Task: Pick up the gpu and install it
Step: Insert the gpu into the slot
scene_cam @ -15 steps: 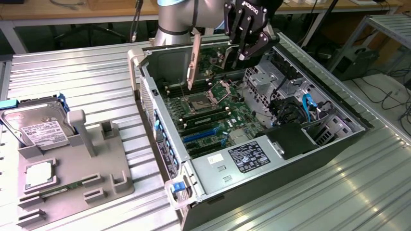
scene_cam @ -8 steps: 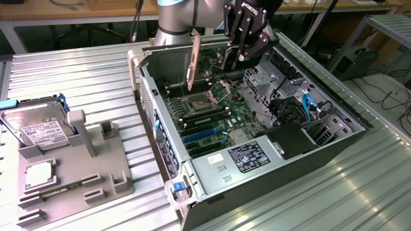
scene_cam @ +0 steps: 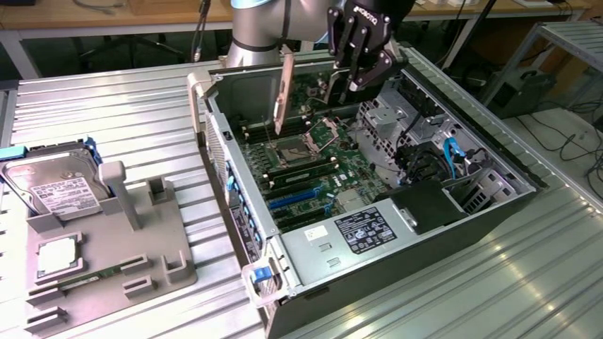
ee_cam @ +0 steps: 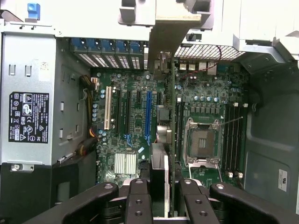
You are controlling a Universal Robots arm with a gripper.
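Observation:
My gripper (scene_cam: 360, 74) is shut on the gpu (scene_cam: 282, 92) and holds it in the air over the far half of the open computer case (scene_cam: 499, 205). The card hangs on edge with its tan end bracket pointing down toward the motherboard (scene_cam: 325, 173). In the wrist view the gpu (ee_cam: 169, 135) shows edge-on as a thin green line with its black shroud between my fingers (ee_cam: 138, 200). It hangs between the blue expansion slot (ee_cam: 148, 116) and the processor socket (ee_cam: 202, 140), apart from the board.
A silver power supply (scene_cam: 363, 233) fills the near end of the case. Blue cables (scene_cam: 450, 152) lie at the exterior view's right. On the exterior view's left, a grey fixture (scene_cam: 141, 275) holds a hard drive (scene_cam: 52, 187) and a memory stick (scene_cam: 90, 279).

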